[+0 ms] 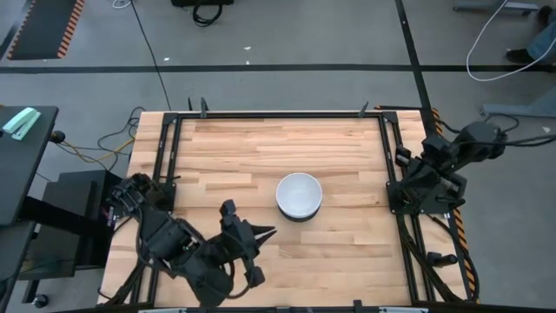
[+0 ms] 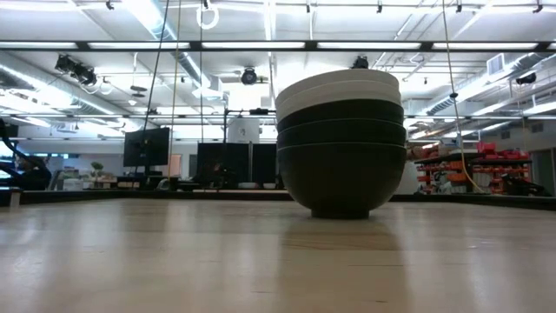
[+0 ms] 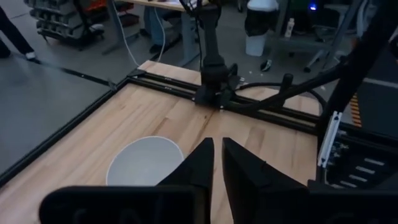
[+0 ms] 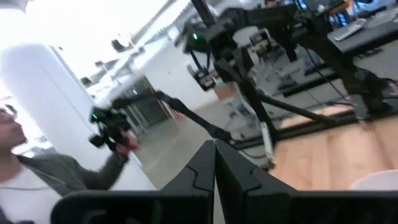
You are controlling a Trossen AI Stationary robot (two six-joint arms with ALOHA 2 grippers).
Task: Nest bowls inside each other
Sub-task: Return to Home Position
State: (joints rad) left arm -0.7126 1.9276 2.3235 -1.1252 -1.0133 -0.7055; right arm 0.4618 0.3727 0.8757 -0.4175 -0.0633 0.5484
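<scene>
The bowls stand nested in one stack near the table's middle, its bottom black bowl resting on the wood. The low view shows the stack with two white bowls on top and three black ones beneath. My left gripper is shut and sits high near the table's near-left part, pointing toward the stack without touching it. Its wrist view shows the top white bowl just beyond the left gripper. My right gripper is shut at the table's right edge, apart from the stack; the right gripper shows a white rim in its wrist view.
A black metal frame runs around the wooden table top. Bare wood lies on all sides of the stack. A person stands in the room beyond the table. Cables lie on the floor behind the far edge.
</scene>
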